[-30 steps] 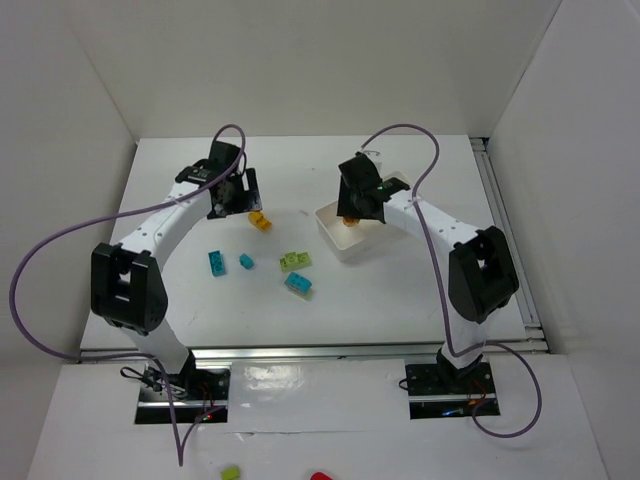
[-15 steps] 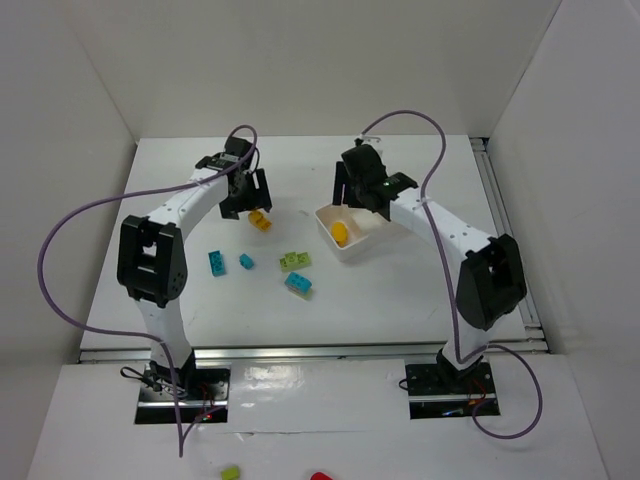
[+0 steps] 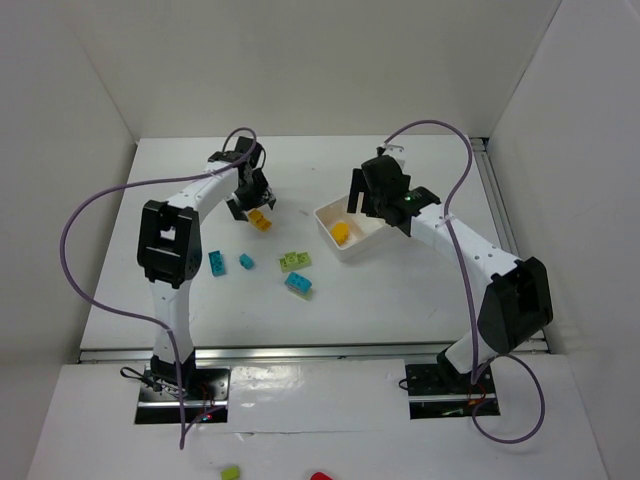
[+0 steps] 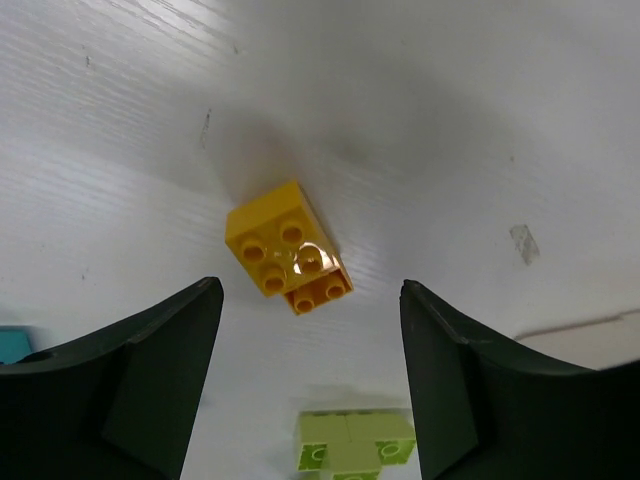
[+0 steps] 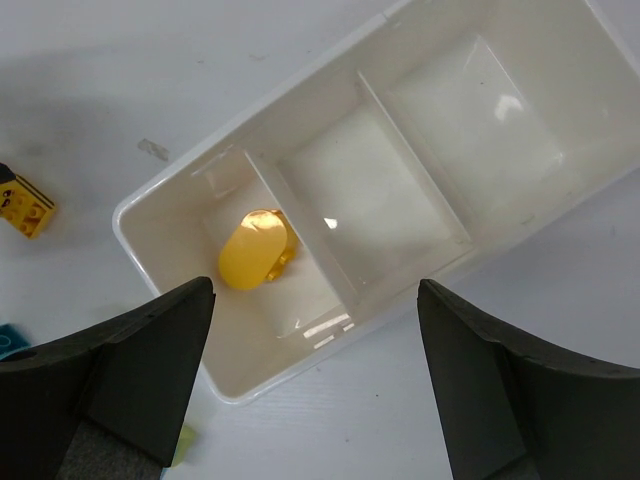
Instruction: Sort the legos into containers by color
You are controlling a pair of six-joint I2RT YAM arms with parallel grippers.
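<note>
An orange-yellow lego (image 4: 287, 250) lies studs up on the table, just ahead of my open left gripper (image 4: 308, 320) and clear of both fingers. From above, that gripper (image 3: 250, 197) hangs beside the same brick (image 3: 261, 221). The white three-compartment tray (image 3: 362, 240) holds a rounded yellow piece (image 5: 255, 248) in its end compartment; the other two compartments (image 5: 370, 190) are bare. My right gripper (image 5: 315, 300) is open above the tray, holding nothing. A lime green lego (image 3: 295, 260) and three cyan legos (image 3: 216, 262) (image 3: 246, 261) (image 3: 298, 284) lie loose on the table.
White walls close in the table at the back and both sides. A lime green piece (image 3: 231, 472) and a red one (image 3: 320, 477) lie on the front ledge beyond the arm bases. Purple cables loop off both arms.
My right gripper opened and left the rounded yellow piece in the tray's end compartment, then drew back to the right. My left gripper shifted closer to the orange-yellow lego, its jaws narrowing slightly.
</note>
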